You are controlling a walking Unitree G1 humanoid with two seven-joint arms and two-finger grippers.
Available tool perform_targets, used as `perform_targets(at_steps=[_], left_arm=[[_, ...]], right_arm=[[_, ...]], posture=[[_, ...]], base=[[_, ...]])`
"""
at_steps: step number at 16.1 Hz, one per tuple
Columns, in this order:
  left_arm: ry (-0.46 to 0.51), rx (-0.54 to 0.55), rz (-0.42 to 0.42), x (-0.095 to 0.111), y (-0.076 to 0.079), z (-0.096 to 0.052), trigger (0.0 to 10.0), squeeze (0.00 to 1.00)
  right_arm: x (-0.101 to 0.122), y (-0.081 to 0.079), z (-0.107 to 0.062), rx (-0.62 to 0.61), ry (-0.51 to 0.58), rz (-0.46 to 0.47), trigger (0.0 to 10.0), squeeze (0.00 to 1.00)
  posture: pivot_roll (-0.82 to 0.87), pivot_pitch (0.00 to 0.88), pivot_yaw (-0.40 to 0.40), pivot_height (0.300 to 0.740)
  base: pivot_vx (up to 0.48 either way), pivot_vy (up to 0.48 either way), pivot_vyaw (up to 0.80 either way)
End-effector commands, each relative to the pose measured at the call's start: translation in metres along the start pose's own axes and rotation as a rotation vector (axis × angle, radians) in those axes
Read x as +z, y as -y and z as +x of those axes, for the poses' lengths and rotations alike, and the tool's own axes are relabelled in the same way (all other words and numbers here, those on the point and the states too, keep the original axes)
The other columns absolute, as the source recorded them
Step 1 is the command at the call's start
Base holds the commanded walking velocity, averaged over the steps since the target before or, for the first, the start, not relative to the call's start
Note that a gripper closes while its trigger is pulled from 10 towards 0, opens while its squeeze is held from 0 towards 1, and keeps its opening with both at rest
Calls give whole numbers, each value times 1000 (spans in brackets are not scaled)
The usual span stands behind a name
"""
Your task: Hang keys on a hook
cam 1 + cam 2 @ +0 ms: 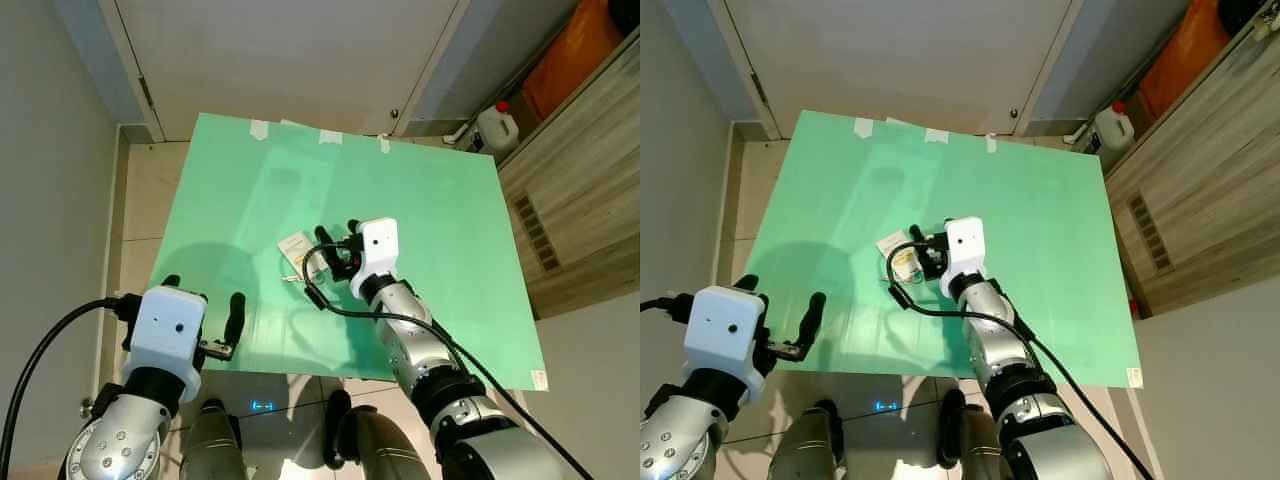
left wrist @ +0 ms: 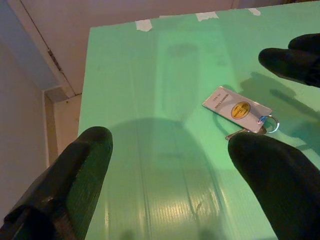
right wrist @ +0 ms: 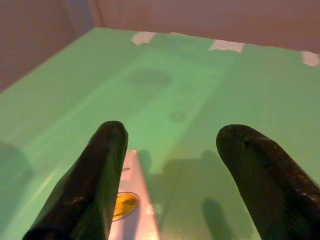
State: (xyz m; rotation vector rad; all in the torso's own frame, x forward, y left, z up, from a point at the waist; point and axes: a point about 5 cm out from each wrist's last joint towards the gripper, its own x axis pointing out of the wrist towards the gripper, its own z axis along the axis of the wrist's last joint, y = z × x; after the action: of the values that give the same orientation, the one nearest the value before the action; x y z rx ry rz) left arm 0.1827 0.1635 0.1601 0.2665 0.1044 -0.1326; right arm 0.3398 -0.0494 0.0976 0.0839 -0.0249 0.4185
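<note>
1. We look down on a green sheet [image 1: 440,220], the surface here, lying on a table top above a pale tiled floor [image 1: 140,200] and fixed along its far edge with strips of white tape [image 1: 331,137].
2. Beyond that far edge stands a closed white door [image 1: 290,50]; a grey wall [image 1: 45,170] runs along our left side.
3. To our right is a wooden cabinet [image 1: 580,170] with a slotted vent, and a white jug with a red cap [image 1: 497,127] sits on the floor in the corner near it.
4. A small white sticker [image 1: 539,379] marks the near right corner of the sheet; its print is too small to read.
5. The keys [image 2: 240,112] lie flat on the green sheet: a pale rectangular tag with a round yellow emblem, joined to a metal ring.
6. The tag carries a line of small writing we cannot read.
7. Our right gripper [image 1: 335,232] is low over the sheet with its fingers [image 3: 90,185] spread apart and released; the tag lies under the left one, its far end showing in the gap between them.
8. Our left gripper [image 1: 203,298] hovers at the near left edge of the sheet, fingers [image 2: 75,175] wide and grasping nothing, with the keys ahead of them and to their right.
</note>
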Motion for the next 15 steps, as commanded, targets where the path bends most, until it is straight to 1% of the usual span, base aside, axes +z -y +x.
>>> perform_targets(at_steps=[1,5,8,13,15], left_arm=[[-20,-33,-13,-4,6,-1,10000,0],[-22,-33,-11,-4,6,-2,10000,0],[-25,-29,-11,-5,5,-3,10000,0],[-26,-29,-11,-5,5,-3,10000,0],[-25,-30,-9,-5,5,-3,10000,0]], right_arm=[[-8,1,-2,-27,-45,-3,10000,0],[-22,4,-5,-66,-137,48,10000,0],[-34,5,-10,-87,-203,118,10000,0],[-47,-2,-18,-60,-252,169,10000,0],[-51,-4,-21,-51,-260,208,10000,0]], posture=[[358,325,-120,740],[364,331,-117,740],[364,337,-119,740],[361,341,-117,740],[363,342,-118,740]], base=[[0,0,0],[0,0,0],[0,0,0],[0,0,0],[0,0,0]])
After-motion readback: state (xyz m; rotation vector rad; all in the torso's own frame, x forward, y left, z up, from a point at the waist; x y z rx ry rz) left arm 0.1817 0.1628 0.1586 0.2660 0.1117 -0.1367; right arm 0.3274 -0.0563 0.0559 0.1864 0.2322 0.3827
